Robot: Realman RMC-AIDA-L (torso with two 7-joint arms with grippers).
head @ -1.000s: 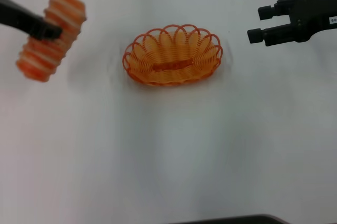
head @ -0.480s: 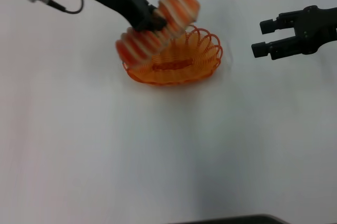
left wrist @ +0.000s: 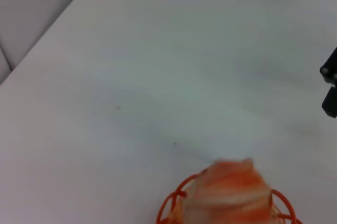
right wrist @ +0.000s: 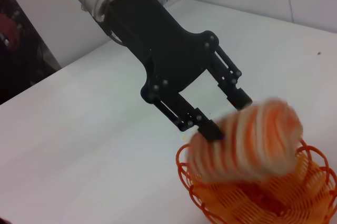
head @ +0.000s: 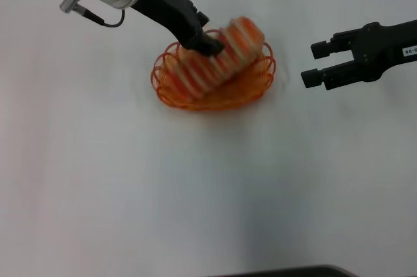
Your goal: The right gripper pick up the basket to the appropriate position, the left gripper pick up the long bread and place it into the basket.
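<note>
Left gripper [head: 210, 45]: reaching in over the basket's far rim, fingers opening across the long bread's middle.
Long bread [head: 218, 62]: lying tilted inside the basket, its right end riding above the rim.
Basket [head: 171, 94]: sitting on the white table [head: 195, 192], the landmark for everything here.
Right gripper [head: 315, 62]: hovering well right of the basket, fingers apart, holding nothing.
Doing it well: levelling the loaf lengthwise along the basket while letting go is probably wise.
</note>
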